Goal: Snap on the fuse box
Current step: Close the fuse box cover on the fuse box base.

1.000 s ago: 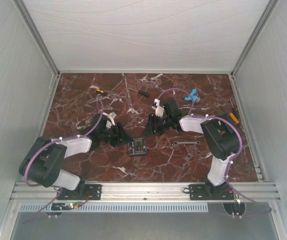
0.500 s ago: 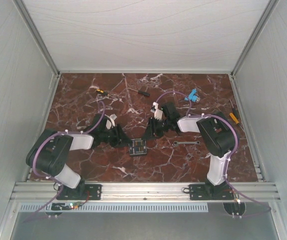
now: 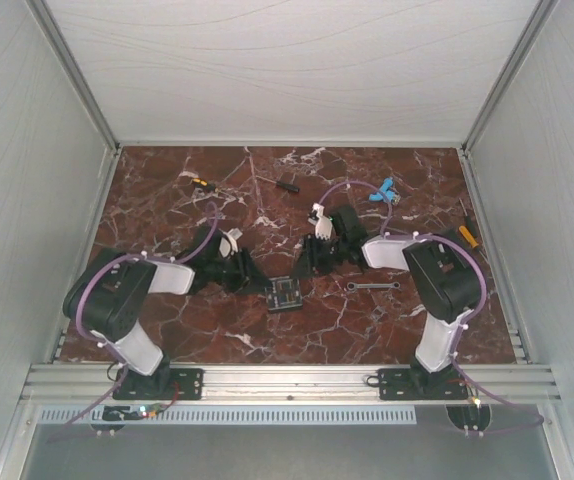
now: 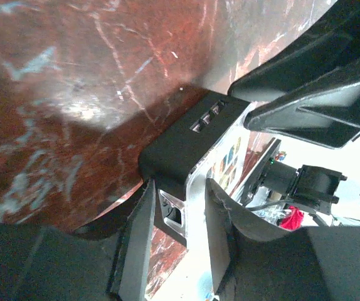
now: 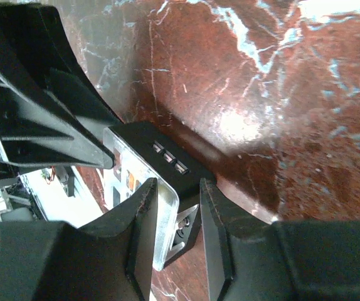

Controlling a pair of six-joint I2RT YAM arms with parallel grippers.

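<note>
From above, the fuse box [image 3: 284, 293] is seen merely flanked; in the wrist views its corners are shown clamped by the left gripper [image 4: 180, 194] and right gripper [image 5: 177, 191]

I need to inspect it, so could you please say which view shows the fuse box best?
Right wrist: the fuse box is close and sharp. Left wrist shows it close too; top view, whole but tiny.
</note>
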